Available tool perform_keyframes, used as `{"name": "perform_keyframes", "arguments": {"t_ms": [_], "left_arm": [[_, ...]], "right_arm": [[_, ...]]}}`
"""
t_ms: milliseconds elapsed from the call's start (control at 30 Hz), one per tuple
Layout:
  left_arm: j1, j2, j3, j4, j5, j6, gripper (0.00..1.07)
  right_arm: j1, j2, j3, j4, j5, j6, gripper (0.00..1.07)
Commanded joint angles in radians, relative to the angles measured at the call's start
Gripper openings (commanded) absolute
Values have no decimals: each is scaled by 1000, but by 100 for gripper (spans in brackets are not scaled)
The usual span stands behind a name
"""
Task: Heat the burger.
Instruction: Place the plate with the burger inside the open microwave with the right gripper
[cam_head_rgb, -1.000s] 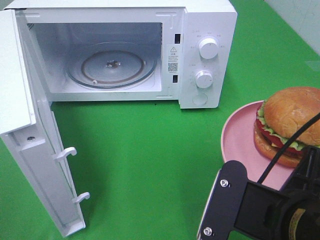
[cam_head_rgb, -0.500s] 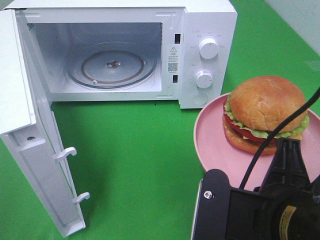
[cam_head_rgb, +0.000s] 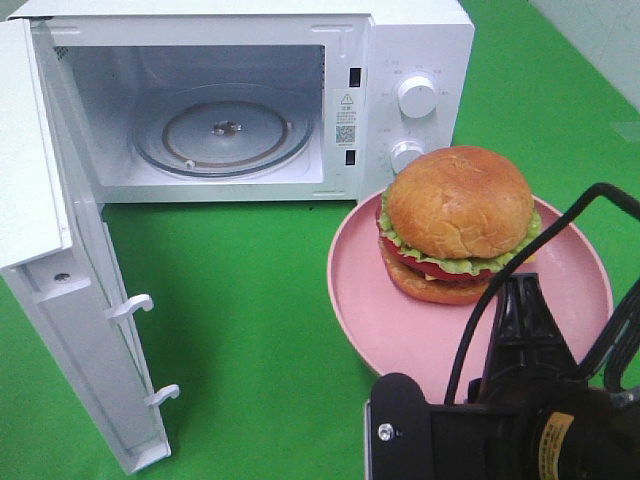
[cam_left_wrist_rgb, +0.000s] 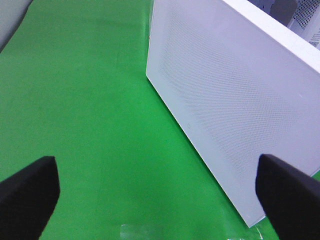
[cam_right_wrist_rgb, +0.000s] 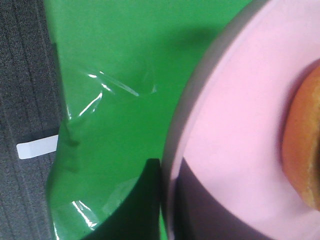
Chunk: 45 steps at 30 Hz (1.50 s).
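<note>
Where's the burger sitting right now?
In the high view, the burger sits on the pink plate, right of centre, in front of the open microwave.

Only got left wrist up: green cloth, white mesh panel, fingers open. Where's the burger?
Observer: The burger sits on a pink plate, in front of the microwave, just below its knobs.
Operator: Anything holding it?
Observer: The right fingers are shut on the plate's near rim.
Operator: Cavity ready?
Observer: The door stands wide open, and nothing sits on the glass turntable.
</note>
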Motion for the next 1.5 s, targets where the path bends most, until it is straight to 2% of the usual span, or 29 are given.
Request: {"name": "perform_keyframes", "arguments": {"t_ms": [33, 333, 500, 900, 1067, 1300, 1367, 1467, 1500], "left_arm": [[-5, -3, 1, 1, -2, 0, 100], [-5, -3, 1, 1, -2, 0, 100], [-5, -3, 1, 1, -2, 0, 100], [-5, -3, 1, 1, -2, 0, 100], [-5, -3, 1, 1, -2, 0, 100], [-5, -3, 1, 1, -2, 0, 100], [-5, -3, 1, 1, -2, 0, 100], [-5, -3, 1, 1, -2, 0, 100], [-5, -3, 1, 1, -2, 0, 100]], "right_arm": [[0, -9, -2, -82, -15, -49, 0], [0, -9, -2, -86, -95, -141, 0], [-1, -9, -2, -69, -106, -93, 0], [-12, -9, -1, -152, -265, -204, 0], [-134, -9, -1, -145, -389, -324, 0], [-241, -9, -1, -144, -503, -428, 0], [-316, -9, -2, -102, -572, -535, 0], [-335, -9, -2, -80, -590, -570, 0], [-367, -9, -2, -35, -619, -634, 0]]}}
